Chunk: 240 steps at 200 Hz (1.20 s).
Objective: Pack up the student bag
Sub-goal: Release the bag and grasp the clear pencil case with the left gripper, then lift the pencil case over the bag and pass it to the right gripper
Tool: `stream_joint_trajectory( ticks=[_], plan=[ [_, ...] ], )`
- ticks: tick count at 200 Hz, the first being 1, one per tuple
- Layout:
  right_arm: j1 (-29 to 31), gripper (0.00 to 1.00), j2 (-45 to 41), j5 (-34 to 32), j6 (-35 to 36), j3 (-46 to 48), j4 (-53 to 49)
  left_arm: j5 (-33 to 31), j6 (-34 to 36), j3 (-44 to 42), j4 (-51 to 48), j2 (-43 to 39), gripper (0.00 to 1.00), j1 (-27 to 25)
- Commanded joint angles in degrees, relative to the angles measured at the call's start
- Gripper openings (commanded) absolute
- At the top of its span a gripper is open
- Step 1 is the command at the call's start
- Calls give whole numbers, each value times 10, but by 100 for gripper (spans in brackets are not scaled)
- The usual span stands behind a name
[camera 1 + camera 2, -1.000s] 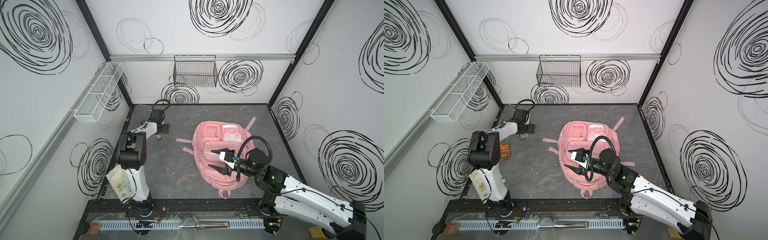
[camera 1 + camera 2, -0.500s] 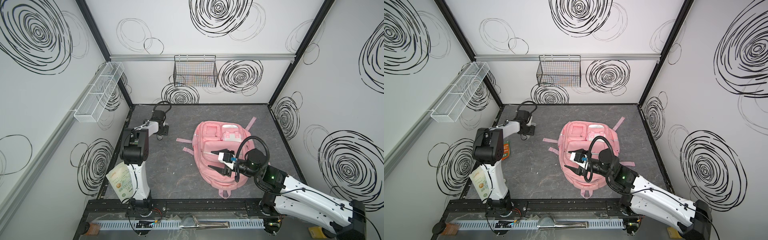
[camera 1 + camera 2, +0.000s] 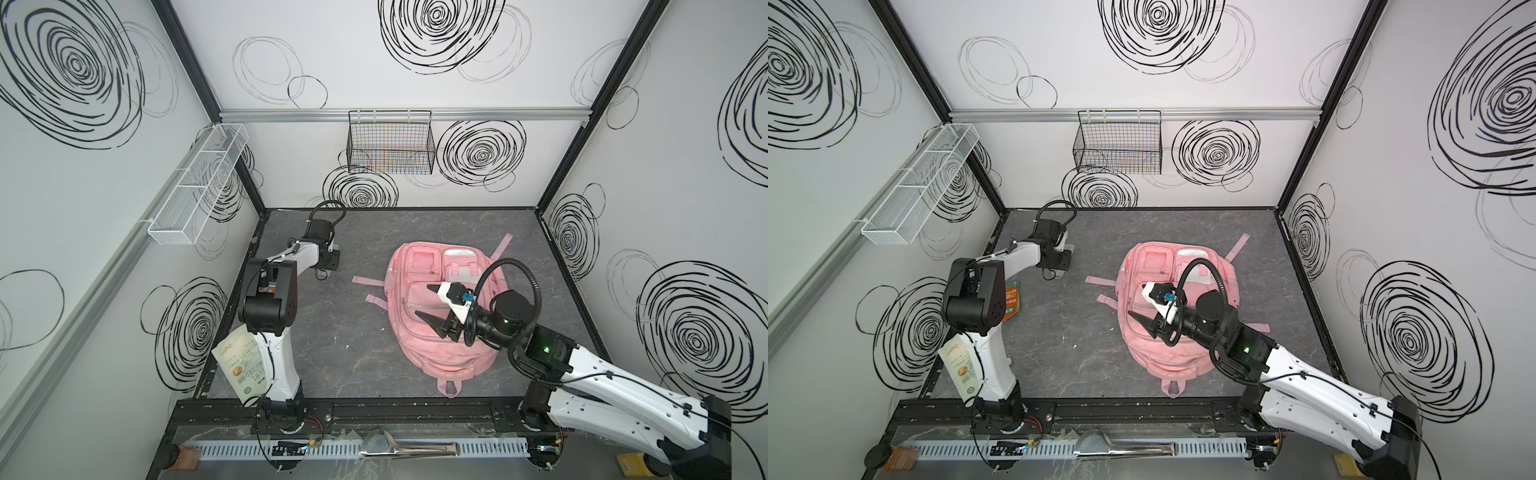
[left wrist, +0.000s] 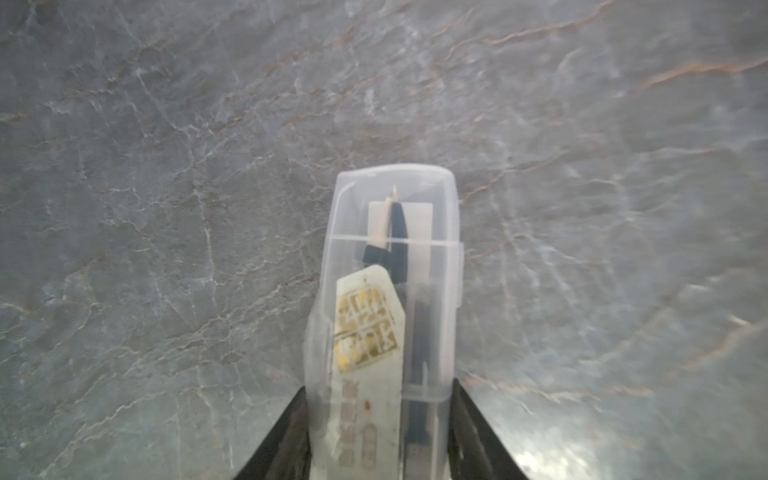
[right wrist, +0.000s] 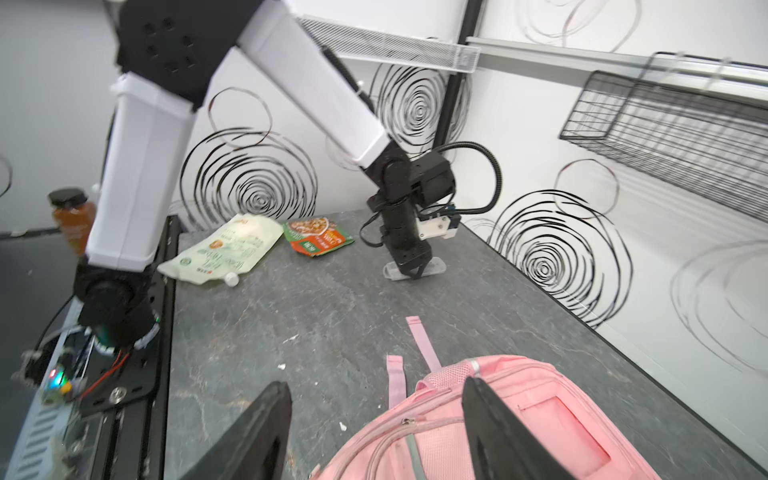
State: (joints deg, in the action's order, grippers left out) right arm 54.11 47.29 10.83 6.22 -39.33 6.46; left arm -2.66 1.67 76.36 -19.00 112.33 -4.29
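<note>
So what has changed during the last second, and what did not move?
The left gripper has closed on the clear plastic case; its jaws now press the sides of the case. The right gripper, open over the student bag, moved slightly toward the bag's far end. The bag, the white pouch and the green-orange packet stayed in place.
</note>
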Motion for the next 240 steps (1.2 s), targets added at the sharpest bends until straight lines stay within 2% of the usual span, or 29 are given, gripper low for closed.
stream_joint_trajectory(
  ticks=[1, 54, 102, 143, 207, 240],
  plan=[
    [3, 68, 8, -64, -84, -26, 29, 24, -17, -11, 23, -97, 47, -37],
    [-9, 63, 77, -156, -225, -73, 58, 27, -15, -56, 86, -240, 47, -138],
    [-37, 65, 121, -167, -336, -93, 96, 50, -30, -117, 181, -349, 47, -223],
    [-55, 64, 152, -157, -374, -110, 109, 67, -34, -130, 201, -388, 47, -278],
    [-68, 61, 184, -128, -383, -136, 141, 68, -22, -140, 212, -406, 47, -340],
    [-81, 52, 184, -120, -399, -132, 145, 67, -17, -146, 221, -413, 46, -358]
  ],
)
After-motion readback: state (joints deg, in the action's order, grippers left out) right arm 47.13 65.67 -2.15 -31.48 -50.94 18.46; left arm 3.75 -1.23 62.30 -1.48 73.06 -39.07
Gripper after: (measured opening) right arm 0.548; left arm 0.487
